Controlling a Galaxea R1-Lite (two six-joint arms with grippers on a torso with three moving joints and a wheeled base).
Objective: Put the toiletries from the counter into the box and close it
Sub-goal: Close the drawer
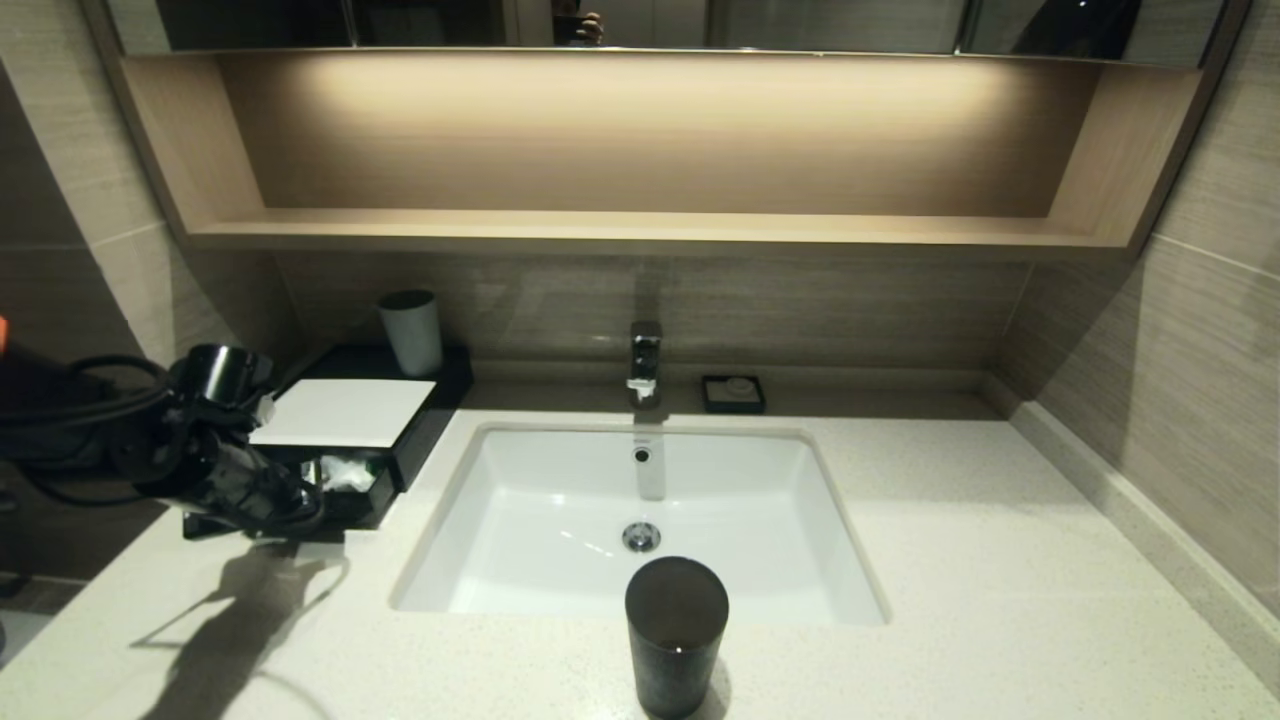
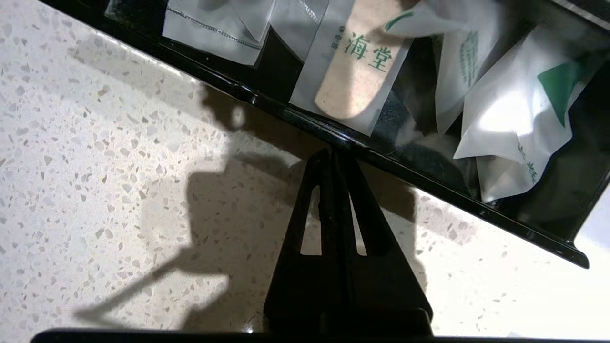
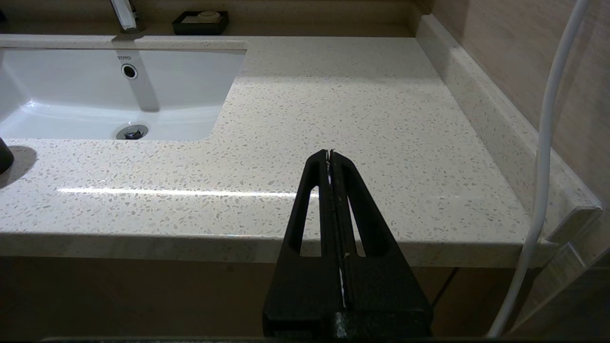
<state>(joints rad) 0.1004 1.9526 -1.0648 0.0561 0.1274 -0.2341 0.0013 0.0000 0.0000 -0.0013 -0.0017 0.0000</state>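
The black box (image 1: 430, 400) with a white top panel stands at the counter's (image 1: 950, 560) back left, its front drawer (image 1: 372, 498) pulled out. The toiletries lie in the drawer: clear-wrapped packets (image 2: 355, 66) and white sachets with green labels (image 2: 519, 114); they also show in the head view (image 1: 345, 472). My left gripper (image 1: 300, 505) is shut and empty, its tips (image 2: 332, 153) against the drawer's front wall (image 2: 429, 183). My right gripper (image 3: 330, 153) is shut and empty, parked off the counter's front right edge, out of the head view.
A tall dark cup (image 1: 676, 635) stands at the counter's front, before the white sink (image 1: 640, 520). A white cup (image 1: 411, 330) sits on the box's back. A faucet (image 1: 645, 360) and a small black soap dish (image 1: 733, 393) stand behind the sink. A wooden shelf (image 1: 650, 230) runs above.
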